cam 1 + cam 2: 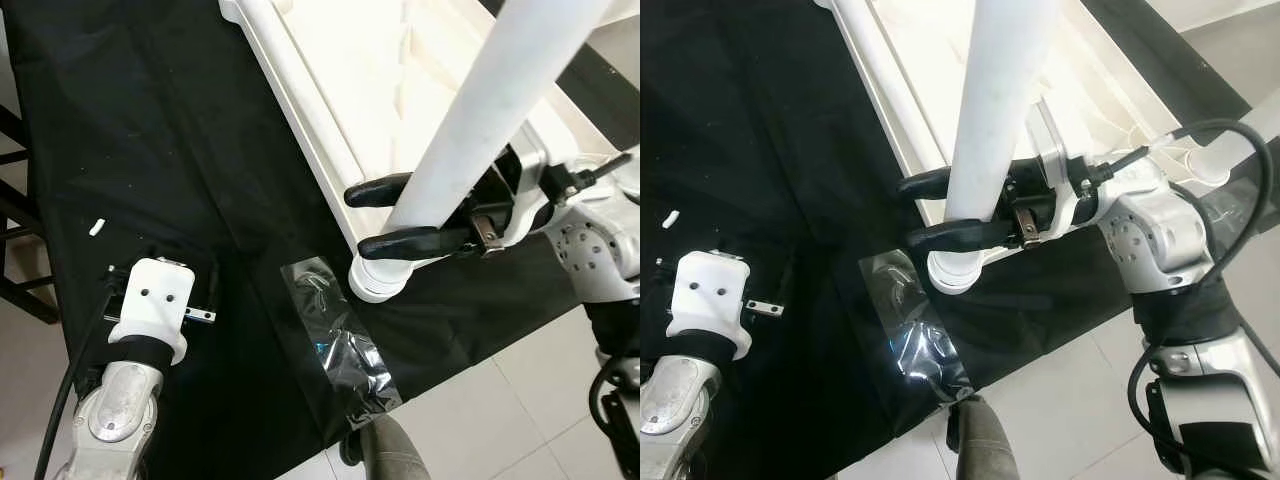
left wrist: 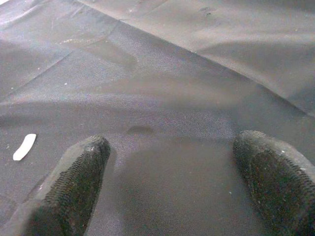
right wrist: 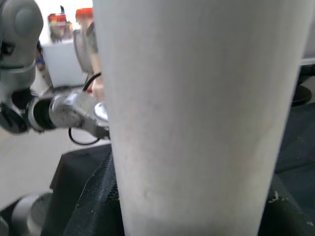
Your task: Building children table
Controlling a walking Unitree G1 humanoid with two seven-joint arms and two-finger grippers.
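Hovering low over the black cloth [image 1: 150,120], the left gripper [image 2: 172,167] has its fingers apart and holds nothing. Further right, the right gripper [image 1: 390,215] is clamped around the white table leg [image 1: 480,120], whose long axis rises steeply from its socket at the corner of the upturned white tabletop [image 1: 340,90]; this arm is plainly the nearer one.

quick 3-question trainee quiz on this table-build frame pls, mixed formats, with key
1. True or false: the right gripper is shut on the white table leg.
2. What lies on the black cloth just in front of the leg's foot? A) a screwdriver B) a clear plastic bag C) a red cup
3. Fill in: the left gripper hovers with its fingers ____ above the cloth.

Key
1. True. Its two black fingers sit on either side of the leg, near the corner of the upturned white tabletop.
2. B, the clear plastic bag.
3. Open, holding nothing; a small white scrap lies nearby.
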